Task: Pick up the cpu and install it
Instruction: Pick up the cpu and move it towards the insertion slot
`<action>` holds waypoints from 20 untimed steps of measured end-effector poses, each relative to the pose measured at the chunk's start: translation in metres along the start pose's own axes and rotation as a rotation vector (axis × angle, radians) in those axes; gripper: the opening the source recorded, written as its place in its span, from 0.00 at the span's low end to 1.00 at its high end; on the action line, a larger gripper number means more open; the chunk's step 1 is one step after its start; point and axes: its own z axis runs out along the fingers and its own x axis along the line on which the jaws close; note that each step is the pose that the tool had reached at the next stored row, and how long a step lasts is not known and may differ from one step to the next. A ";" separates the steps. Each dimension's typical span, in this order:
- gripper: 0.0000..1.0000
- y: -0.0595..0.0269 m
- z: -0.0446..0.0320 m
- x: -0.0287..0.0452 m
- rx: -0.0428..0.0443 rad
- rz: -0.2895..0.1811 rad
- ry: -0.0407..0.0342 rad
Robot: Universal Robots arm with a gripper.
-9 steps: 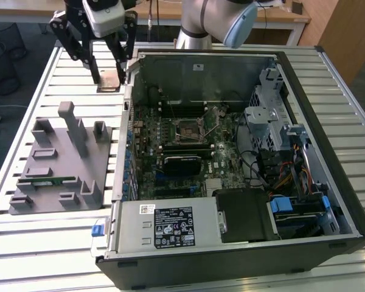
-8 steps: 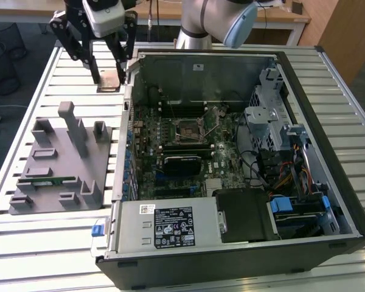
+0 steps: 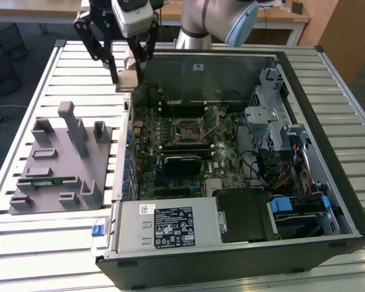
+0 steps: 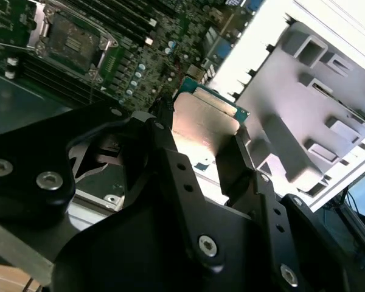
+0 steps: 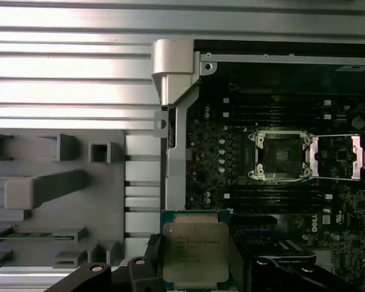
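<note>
Silvery-topped cpu (image 5: 194, 246) gripped at opposite edges by hand (image 4: 199, 134) closed on it, short of open socket (image 5: 281, 155); judged light, rigid, contacts fragile.

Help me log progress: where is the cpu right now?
At the exterior view's upper left, the cpu is held by the gripper, in the air over the computer case's wall, between the grey tray and the open socket.

Below my gripper (image 3: 129, 79), clamped on the cpu (image 5: 196, 250), runs the case wall (image 5: 175, 164). Past it the socket (image 5: 281, 156) lies open, free from above. On the opposite side rise tray posts (image 3: 73, 128).
</note>
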 end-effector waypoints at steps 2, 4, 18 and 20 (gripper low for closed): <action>0.53 0.0000 0.0002 -0.0090 -0.0001 0.000 0.0000; 0.53 0.0001 0.0004 -0.0182 0.0000 0.000 0.0000; 0.53 0.0003 0.0017 -0.0732 -0.0001 0.000 0.0000; 0.53 0.0005 0.0018 -0.0786 -0.0001 0.000 0.0000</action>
